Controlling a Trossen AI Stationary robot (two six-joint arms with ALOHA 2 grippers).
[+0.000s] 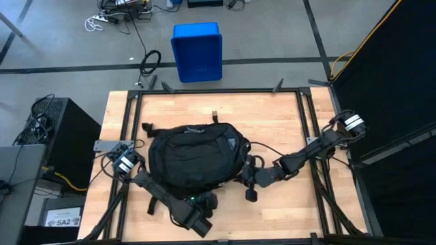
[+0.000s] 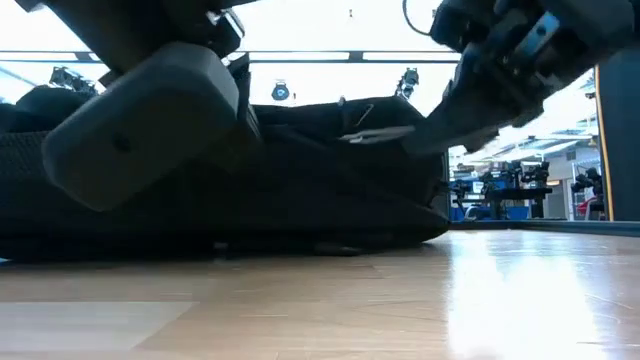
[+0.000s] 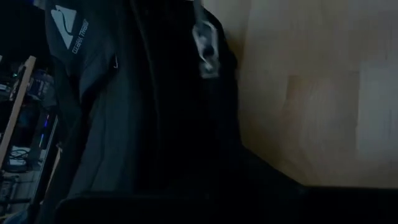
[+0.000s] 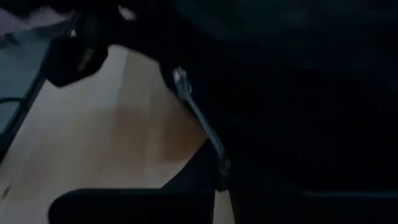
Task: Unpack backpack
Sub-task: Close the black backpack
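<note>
I see the wooden desk (image 1: 286,122) with the black backpack (image 1: 194,158) lying flat at its middle, slightly toward my left. A blue bin (image 1: 197,52) stands on the floor beyond the far edge. My left tool (image 1: 204,202) sits at the backpack's near edge, fully closed; what it pinches is hidden. My right tool (image 1: 245,178) presses against the backpack's right side, closed too, near a grey zipper pull (image 4: 186,93).

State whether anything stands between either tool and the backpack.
Nothing visible does. The left tool is at the near edge of the backpack, and the right tool is at its right side; both are shut.
</note>
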